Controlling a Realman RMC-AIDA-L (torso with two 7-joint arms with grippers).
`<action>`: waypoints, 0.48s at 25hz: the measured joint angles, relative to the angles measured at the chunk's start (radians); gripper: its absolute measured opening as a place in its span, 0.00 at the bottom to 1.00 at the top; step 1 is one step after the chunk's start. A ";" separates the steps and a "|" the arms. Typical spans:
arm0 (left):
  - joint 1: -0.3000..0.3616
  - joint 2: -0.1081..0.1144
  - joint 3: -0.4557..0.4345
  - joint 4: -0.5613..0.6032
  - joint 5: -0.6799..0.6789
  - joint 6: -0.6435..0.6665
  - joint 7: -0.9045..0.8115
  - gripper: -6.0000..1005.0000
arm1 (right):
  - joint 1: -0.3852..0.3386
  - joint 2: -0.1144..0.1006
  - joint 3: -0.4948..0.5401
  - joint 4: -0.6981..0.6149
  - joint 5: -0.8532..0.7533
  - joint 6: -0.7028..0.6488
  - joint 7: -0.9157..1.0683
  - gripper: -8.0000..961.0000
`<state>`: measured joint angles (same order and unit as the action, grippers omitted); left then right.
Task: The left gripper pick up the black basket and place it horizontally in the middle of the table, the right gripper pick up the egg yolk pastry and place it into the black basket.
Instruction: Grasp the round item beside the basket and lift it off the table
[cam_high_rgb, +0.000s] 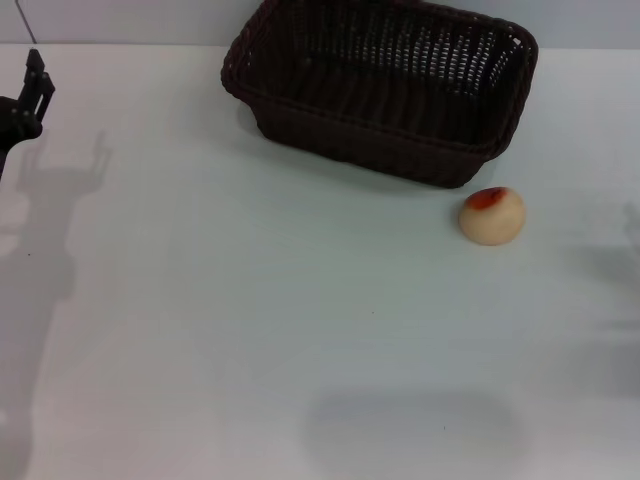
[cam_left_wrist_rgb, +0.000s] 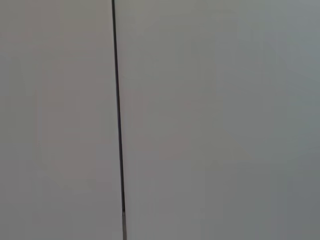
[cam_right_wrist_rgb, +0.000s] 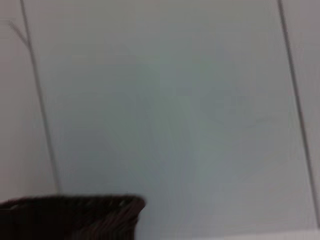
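The black basket (cam_high_rgb: 380, 85) sits askew at the desk's (cam_high_rgb: 250, 330) far edge, egg yolk pastry (cam_high_rgb: 492, 215) just beside it, untouched because the left hand (cam_high_rgb: 35, 85), fingers apparently spread, hangs far off; the right is unseen.

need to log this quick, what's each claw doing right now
Left claw: at the table's far left edge, holding nothing; open.
Right claw: not in view.

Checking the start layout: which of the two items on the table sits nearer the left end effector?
The black basket, at the far middle; the egg yolk pastry lies farther right of the left end effector.
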<state>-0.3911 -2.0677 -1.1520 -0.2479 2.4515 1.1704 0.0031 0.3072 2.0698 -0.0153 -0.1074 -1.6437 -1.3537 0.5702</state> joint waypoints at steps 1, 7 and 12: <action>-0.002 0.000 0.000 0.000 0.000 -0.011 0.000 0.78 | 0.003 0.003 0.001 -0.042 -0.041 0.002 0.048 0.76; -0.005 0.000 0.000 -0.001 0.000 -0.029 -0.001 0.78 | 0.037 0.011 0.000 -0.178 -0.220 0.023 0.233 0.75; -0.005 -0.001 0.000 -0.001 -0.001 -0.033 -0.001 0.78 | 0.054 0.011 -0.026 -0.230 -0.249 0.038 0.283 0.75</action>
<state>-0.3958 -2.0691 -1.1518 -0.2486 2.4508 1.1373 0.0023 0.3611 2.0808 -0.0410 -0.3371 -1.8926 -1.3154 0.8533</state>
